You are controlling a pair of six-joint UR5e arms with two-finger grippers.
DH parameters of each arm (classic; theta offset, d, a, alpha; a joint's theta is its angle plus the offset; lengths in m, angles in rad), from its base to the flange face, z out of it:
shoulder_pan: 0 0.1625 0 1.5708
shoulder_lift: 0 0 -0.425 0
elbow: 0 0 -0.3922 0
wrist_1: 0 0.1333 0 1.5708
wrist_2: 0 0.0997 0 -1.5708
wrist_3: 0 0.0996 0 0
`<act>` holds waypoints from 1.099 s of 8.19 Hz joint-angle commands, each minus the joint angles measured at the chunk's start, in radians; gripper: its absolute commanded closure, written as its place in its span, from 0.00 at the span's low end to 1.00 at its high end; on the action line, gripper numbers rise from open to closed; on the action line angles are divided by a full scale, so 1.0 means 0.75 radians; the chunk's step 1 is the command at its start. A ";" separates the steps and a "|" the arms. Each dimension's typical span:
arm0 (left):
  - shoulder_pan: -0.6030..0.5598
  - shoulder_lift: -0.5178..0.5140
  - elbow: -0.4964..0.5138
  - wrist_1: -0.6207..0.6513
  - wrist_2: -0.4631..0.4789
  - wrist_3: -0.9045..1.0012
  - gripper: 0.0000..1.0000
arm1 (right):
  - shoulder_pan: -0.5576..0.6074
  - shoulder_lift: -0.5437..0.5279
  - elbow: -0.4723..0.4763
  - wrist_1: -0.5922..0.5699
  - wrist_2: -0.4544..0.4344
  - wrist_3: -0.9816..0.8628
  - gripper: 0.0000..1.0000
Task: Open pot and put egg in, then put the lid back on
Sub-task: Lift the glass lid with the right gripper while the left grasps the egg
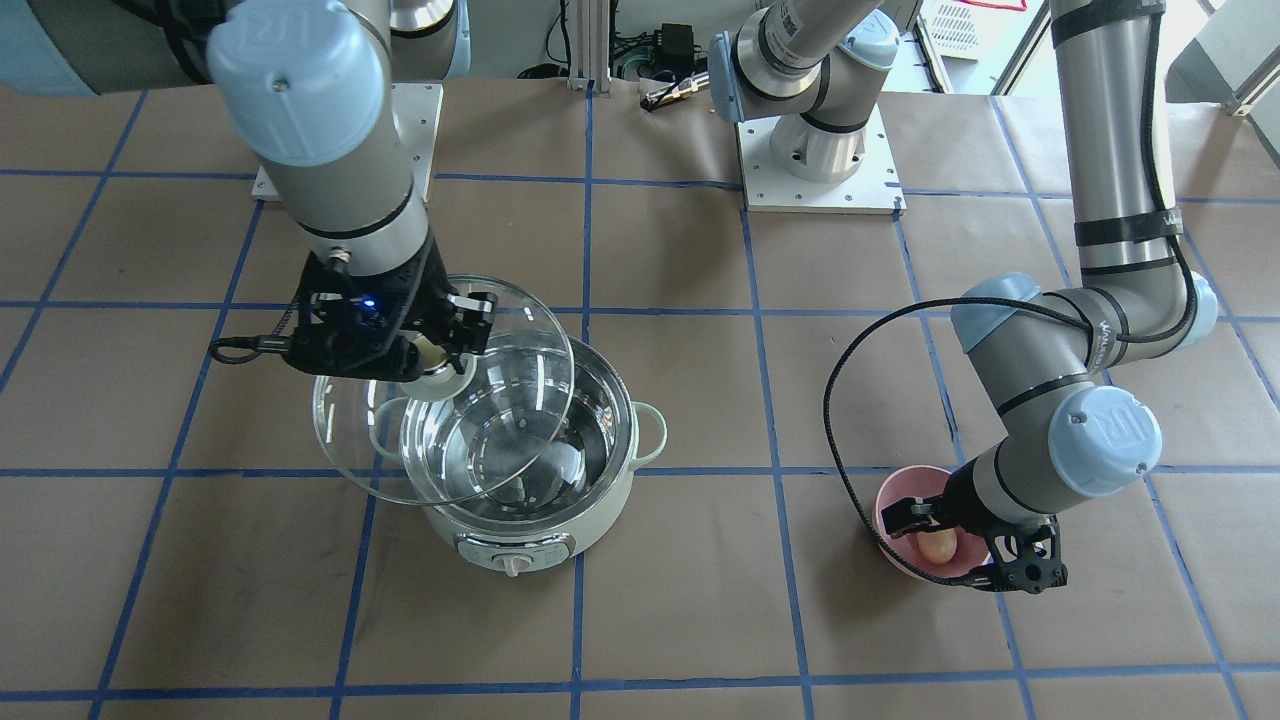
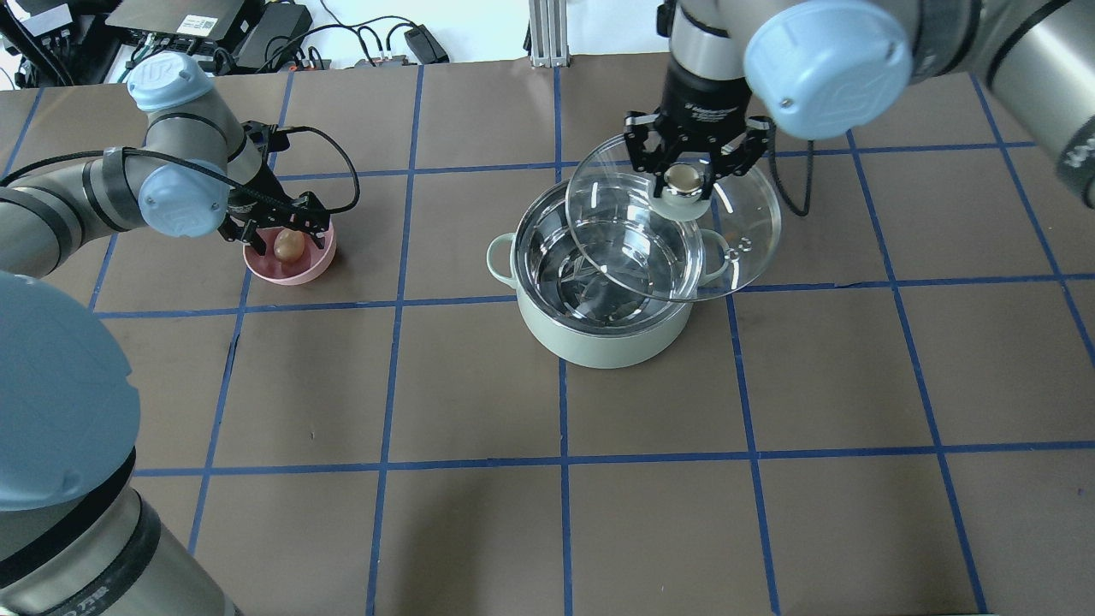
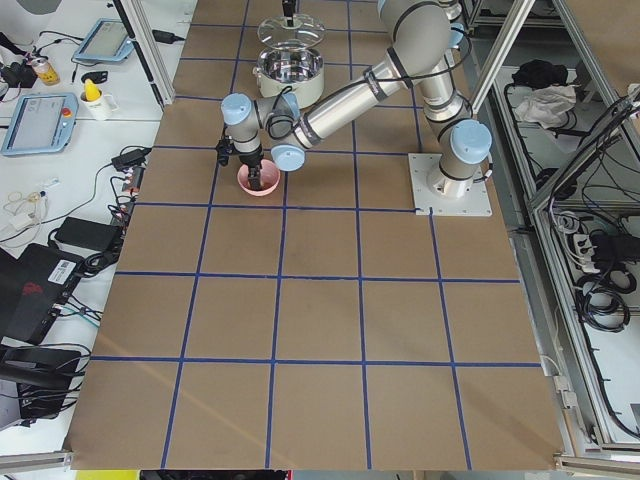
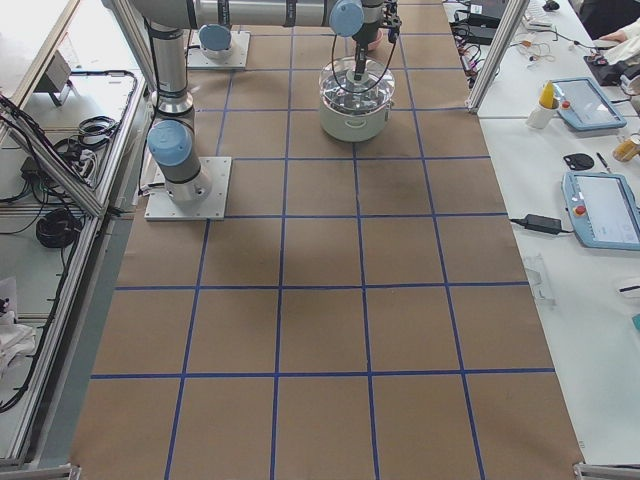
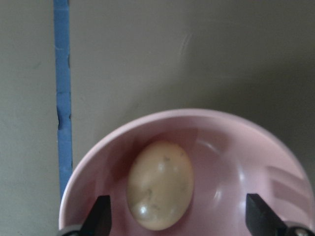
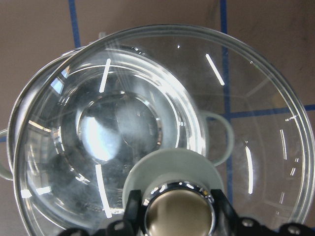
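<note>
The mint-green pot (image 2: pixel 599 342) stands open at mid-table, its steel inside empty; it also shows in the front view (image 1: pixel 520 520). My right gripper (image 2: pixel 682 175) is shut on the beige knob of the glass lid (image 2: pixel 744 231). It holds the lid tilted above the pot, shifted toward the pot's right rim. The right wrist view shows the lid (image 6: pixel 197 98) with the pot beneath. The tan egg (image 2: pixel 288 245) lies in a pink bowl (image 2: pixel 291 275). My left gripper (image 2: pixel 282 231) is open, its fingers on either side of the egg (image 5: pixel 160 184) inside the bowl.
The pink bowl (image 1: pixel 900 490) sits on the brown paper table with its blue tape grid, on my left side. The arm base plates (image 1: pixel 820 180) stand at the robot's edge. The left arm's cable (image 1: pixel 840 400) loops over the table between bowl and pot.
</note>
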 commanded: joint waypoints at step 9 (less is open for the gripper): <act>0.002 -0.039 0.004 0.012 -0.029 0.050 0.33 | -0.369 -0.079 -0.012 0.056 -0.107 -0.645 1.00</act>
